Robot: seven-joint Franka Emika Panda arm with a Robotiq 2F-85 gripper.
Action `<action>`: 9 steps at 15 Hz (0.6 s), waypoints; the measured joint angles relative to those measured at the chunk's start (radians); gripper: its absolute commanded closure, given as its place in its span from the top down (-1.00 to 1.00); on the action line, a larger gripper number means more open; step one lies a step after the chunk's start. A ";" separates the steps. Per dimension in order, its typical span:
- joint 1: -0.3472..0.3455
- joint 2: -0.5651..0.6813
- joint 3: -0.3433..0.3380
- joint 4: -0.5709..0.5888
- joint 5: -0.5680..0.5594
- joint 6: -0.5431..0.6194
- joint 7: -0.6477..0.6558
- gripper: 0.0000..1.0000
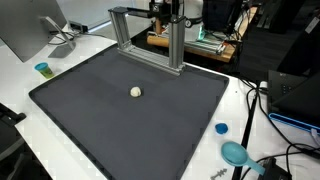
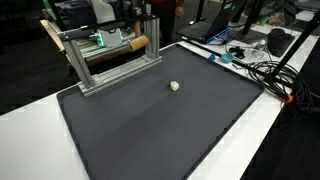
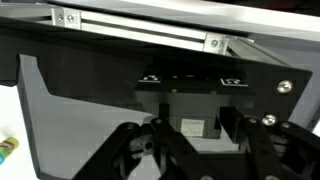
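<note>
A small white ball (image 1: 136, 91) lies alone on a large dark mat (image 1: 120, 125); both exterior views show the ball (image 2: 174, 86) and the mat (image 2: 150, 130). An aluminium frame (image 1: 150, 35) (image 2: 110, 52) stands at the mat's far edge. My gripper (image 1: 165, 12) (image 2: 150, 14) is high behind the frame, far from the ball. In the wrist view its fingers (image 3: 195, 165) are partly open with a black block between them, and the frame's bar (image 3: 140, 28) runs across the top. The ball is out of the wrist view.
A blue cup (image 1: 43, 69) and a monitor (image 1: 25, 30) stand on the white table to one side. A blue cap (image 1: 221, 128), a teal object (image 1: 235, 153) and cables (image 2: 260, 65) lie on the other side. A wooden board (image 1: 195, 42) sits behind the frame.
</note>
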 measured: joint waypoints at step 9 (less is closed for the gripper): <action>0.042 0.035 -0.110 0.036 0.010 0.026 -0.168 -0.57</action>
